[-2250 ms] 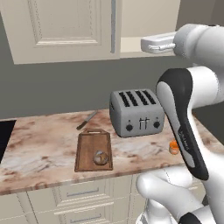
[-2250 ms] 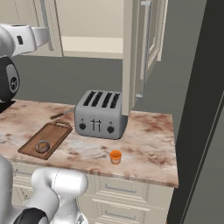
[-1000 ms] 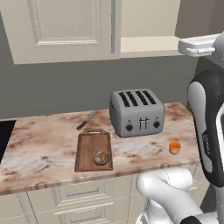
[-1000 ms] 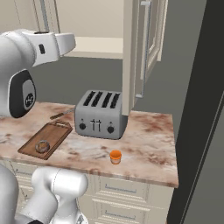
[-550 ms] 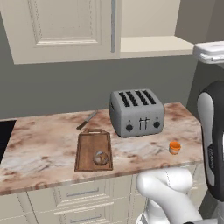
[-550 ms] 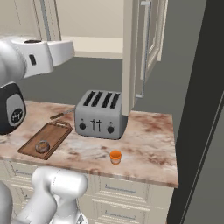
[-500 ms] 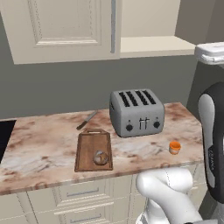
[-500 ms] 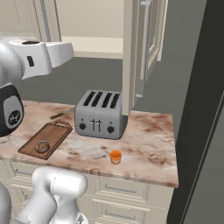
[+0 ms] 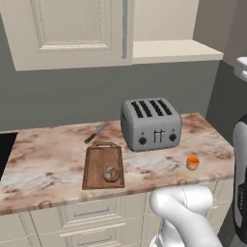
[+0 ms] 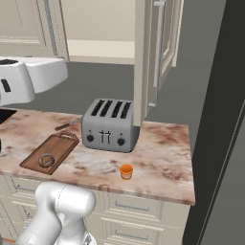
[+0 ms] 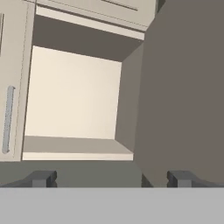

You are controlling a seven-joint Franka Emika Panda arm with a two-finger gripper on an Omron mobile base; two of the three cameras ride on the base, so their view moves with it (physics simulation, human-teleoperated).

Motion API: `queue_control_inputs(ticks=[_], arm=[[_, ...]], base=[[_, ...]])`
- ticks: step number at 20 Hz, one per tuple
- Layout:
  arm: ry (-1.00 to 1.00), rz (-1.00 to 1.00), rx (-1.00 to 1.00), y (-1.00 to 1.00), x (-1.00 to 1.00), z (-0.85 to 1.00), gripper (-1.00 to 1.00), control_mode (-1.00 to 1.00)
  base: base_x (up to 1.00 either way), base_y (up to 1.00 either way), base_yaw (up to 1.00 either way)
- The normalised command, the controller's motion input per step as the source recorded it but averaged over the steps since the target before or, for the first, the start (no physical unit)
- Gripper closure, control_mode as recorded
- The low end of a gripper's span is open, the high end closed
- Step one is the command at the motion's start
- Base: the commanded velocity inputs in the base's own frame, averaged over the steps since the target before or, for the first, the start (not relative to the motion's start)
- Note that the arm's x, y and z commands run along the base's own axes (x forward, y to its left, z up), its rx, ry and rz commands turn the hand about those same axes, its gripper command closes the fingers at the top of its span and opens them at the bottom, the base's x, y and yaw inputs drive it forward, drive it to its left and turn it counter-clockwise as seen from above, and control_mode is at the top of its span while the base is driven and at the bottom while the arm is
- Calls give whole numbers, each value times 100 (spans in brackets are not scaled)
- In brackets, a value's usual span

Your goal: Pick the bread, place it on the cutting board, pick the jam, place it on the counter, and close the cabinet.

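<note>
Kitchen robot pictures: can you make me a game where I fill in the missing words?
1. The bread sits on the ____.
2. The orange jam stands on the counter in front of the silver ____.
3. One cabinet door is swung ____.
4. The knife lies on the counter ____ the board.

Missing words: cutting board; toaster; open; behind

Bread (image 9: 111,173) on board (image 9: 99,155); jam (image 9: 193,162) on counter (image 9: 48,159).
</note>
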Motion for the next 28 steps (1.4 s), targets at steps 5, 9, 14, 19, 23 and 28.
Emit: queue_control_inputs(ticks=[5, 9, 14, 19, 23, 28], arm=[[0, 0, 0, -19, -56, 0, -100, -100], [0, -1, 0, -5, -48, 0, -100, -100], [0, -2, 0, -7, -36, 0, -100, -100], [0, 0, 0, -16, -15, 0, -100, -100], [0, 0, 0, -20, -13, 0, -100, -100], [0, 0, 0, -21, -19, 0, -100, -100]], base=[[0, 0, 0], [0, 0, 0], [0, 0, 0], [0, 0, 0], [0, 0, 0], [0, 0, 0]])
